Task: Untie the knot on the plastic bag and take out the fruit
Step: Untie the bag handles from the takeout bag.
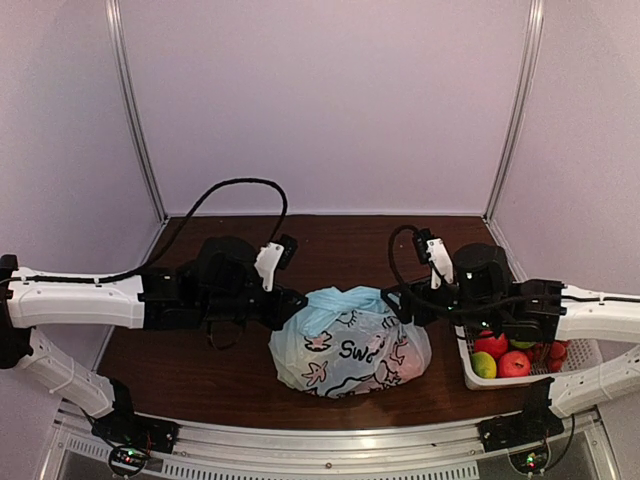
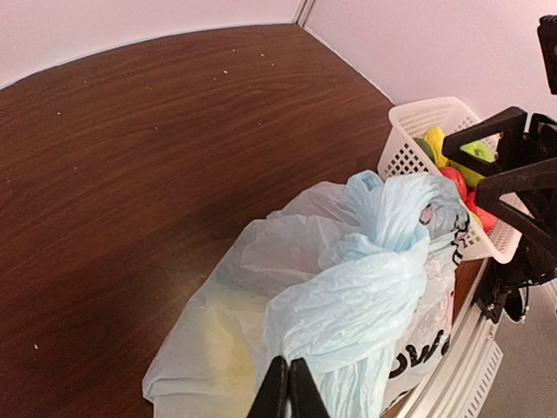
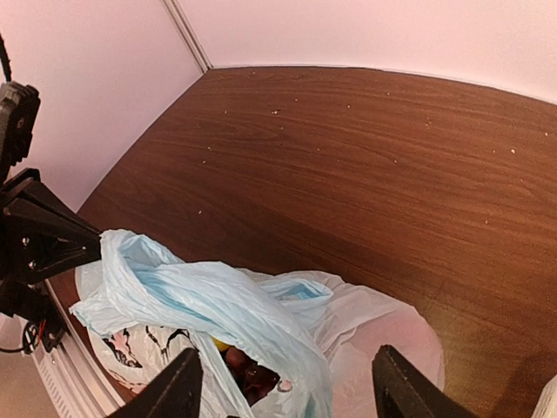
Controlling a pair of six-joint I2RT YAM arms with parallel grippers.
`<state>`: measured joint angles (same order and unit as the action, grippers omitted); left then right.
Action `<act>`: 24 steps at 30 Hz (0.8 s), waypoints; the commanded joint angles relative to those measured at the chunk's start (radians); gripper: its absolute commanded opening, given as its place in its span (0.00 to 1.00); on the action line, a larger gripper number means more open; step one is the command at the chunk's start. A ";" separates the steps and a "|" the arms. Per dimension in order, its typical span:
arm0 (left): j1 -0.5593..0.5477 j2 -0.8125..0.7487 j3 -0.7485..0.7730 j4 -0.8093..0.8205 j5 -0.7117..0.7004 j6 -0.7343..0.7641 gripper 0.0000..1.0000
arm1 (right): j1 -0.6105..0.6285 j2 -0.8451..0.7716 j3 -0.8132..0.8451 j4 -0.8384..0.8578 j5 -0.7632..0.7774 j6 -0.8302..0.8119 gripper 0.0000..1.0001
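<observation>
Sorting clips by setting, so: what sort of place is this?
Probably a lab test booth: plain white panel walls with metal corner posts enclose a wood-grain table, and a left arm and right arm stand on a rail at its near edge.

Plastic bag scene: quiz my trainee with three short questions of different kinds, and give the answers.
1. True or false: the left pincer stands open, clear of the plastic bag.
2. Seen from the top camera, the white basket stands: A) left of the bag, B) right of the bag, C) behind the bag.
3. Which pincer stands open over the bag?
Key: 1 false, it is shut on the bag's light blue plastic. 2 B. 3 the right pincer.
</observation>
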<state>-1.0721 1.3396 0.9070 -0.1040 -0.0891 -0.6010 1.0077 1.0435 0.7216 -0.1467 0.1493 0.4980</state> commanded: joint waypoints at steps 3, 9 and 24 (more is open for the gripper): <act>0.009 -0.001 0.005 0.049 0.026 0.001 0.00 | -0.054 0.087 0.102 -0.088 -0.114 -0.063 0.71; 0.009 0.010 0.013 0.036 0.033 0.004 0.00 | -0.122 0.207 0.175 -0.085 -0.244 -0.099 0.65; 0.009 0.048 0.051 0.023 0.063 0.023 0.00 | -0.177 0.293 0.174 0.039 -0.507 -0.071 0.49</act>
<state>-1.0721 1.3659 0.9195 -0.1032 -0.0479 -0.5968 0.8463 1.3109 0.8730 -0.1368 -0.2768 0.4202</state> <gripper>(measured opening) 0.004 0.569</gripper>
